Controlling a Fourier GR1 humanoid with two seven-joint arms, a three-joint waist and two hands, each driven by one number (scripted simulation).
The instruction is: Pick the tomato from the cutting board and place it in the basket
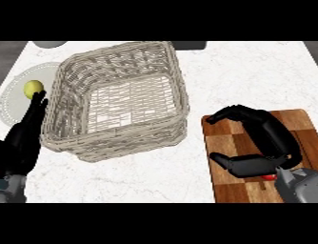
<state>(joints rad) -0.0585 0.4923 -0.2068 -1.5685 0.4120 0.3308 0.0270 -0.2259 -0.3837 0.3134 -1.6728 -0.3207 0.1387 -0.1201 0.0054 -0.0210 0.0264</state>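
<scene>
A wooden cutting board (309,125) lies at the right of the white counter. My right hand (263,147) is over it with fingers and thumb open and apart above the tomato (268,176), of which only a small red patch shows beneath the palm. A large wicker basket (163,62) stands in the middle, left of the board, and nothing shows inside it. My left hand (23,140) rests at the left edge, fingers straight and pointing up beside the basket's left wall.
A pale plate (17,88) lies left of the basket with a small yellow fruit (33,87) on it, just above my left fingertips. A grey round object (49,44) and a dark object (190,45) sit at the counter's far edge.
</scene>
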